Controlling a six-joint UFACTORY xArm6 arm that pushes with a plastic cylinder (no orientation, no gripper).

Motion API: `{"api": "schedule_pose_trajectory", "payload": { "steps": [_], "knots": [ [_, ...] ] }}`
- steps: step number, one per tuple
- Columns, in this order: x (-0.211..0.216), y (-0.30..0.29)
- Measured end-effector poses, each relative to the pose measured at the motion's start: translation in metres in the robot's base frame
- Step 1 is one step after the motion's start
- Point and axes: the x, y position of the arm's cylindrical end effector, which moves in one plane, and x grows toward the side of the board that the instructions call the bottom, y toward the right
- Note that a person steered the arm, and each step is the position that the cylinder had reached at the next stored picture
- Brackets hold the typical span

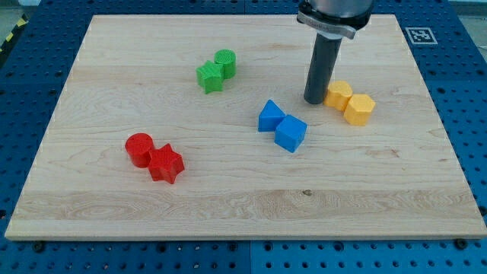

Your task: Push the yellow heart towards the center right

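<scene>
The yellow heart point(338, 94) lies right of centre on the wooden board point(243, 205), touching a yellow hexagon point(359, 109) at its lower right. My tip point(316, 100) stands on the board just left of the yellow heart, touching or nearly touching its left side. The rod rises from there to the view's top.
A blue triangle-like block point(269, 116) and a blue cube point(291, 133) sit together at the centre, below left of my tip. A green star point(209, 76) and green cylinder point(226, 62) lie upper left. A red cylinder point(139, 149) and red star point(166, 164) lie lower left.
</scene>
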Motion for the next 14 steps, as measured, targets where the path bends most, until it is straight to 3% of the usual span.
{"api": "schedule_pose_trajectory", "payload": {
  "steps": [3, 4, 7, 10, 11, 12, 14],
  "knots": [
    [0.037, 0.01],
    [0.045, 0.044],
    [-0.01, 0.053],
    [0.014, 0.029],
    [-0.02, -0.014],
    [-0.054, -0.014],
    [-0.06, -0.014]
  ]
}}
